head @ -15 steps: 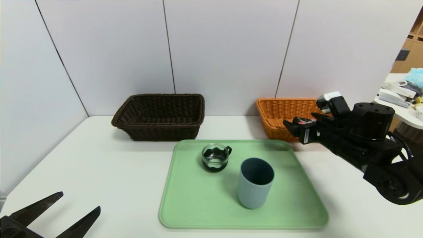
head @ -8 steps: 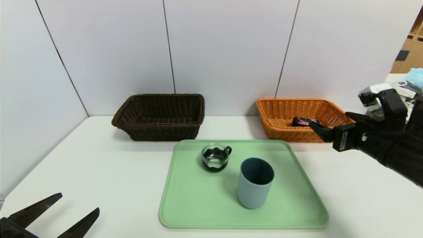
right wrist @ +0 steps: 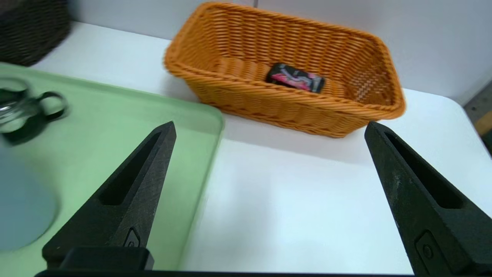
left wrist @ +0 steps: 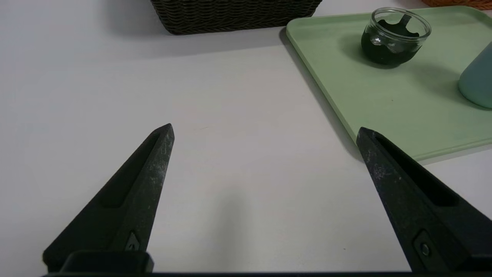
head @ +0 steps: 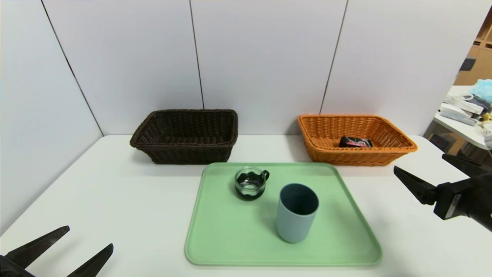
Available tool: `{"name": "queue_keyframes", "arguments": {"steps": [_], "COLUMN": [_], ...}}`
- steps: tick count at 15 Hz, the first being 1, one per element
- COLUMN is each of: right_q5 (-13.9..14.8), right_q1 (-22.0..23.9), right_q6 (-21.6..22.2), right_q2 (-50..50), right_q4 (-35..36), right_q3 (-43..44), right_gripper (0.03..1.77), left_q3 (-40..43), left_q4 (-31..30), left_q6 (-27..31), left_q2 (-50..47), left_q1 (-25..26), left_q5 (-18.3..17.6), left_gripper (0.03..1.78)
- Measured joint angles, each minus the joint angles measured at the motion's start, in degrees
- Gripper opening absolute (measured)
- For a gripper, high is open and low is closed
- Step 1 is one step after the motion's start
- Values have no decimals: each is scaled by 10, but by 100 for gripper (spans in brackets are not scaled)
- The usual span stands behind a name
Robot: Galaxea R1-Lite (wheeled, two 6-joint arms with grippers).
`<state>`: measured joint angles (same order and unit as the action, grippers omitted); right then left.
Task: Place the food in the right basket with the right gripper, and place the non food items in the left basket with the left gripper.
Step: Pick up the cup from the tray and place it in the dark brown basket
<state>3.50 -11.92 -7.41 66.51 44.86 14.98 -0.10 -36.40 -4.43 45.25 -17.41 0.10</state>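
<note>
Orange wicker, the right basket [head: 396, 143] held the food [head: 355, 142]; we saw our right gripper [head: 421, 168] spread wide near its rim, perhaps empty.

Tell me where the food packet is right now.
In the head view the food packet lies inside the orange basket at the back right of the table, beyond the green tray; nothing touches it.
</note>
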Motion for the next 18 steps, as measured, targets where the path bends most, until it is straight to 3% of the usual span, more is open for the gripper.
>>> {"name": "queue_keyframes", "arguments": {"steps": [3, 11, 18], "right_q5": [-35, -35, -35], "right_q1": [-3, -9, -9], "right_q6": [0, -1, -1], "right_q2": [-51, -103, -134], "right_q4": [-23, -57, -103], "right_q3": [-37, -53, -55], "right_gripper": [169, 169, 169], "left_q3": [0, -6, -40], "left_q4": [0, 50, 94], "left_q6": [-2, 1, 10], "left_q2": [-1, -41, -47], "left_q1": [0, 0, -1], "left_q5": [0, -25, -105], "left_gripper": [169, 169, 169]}}
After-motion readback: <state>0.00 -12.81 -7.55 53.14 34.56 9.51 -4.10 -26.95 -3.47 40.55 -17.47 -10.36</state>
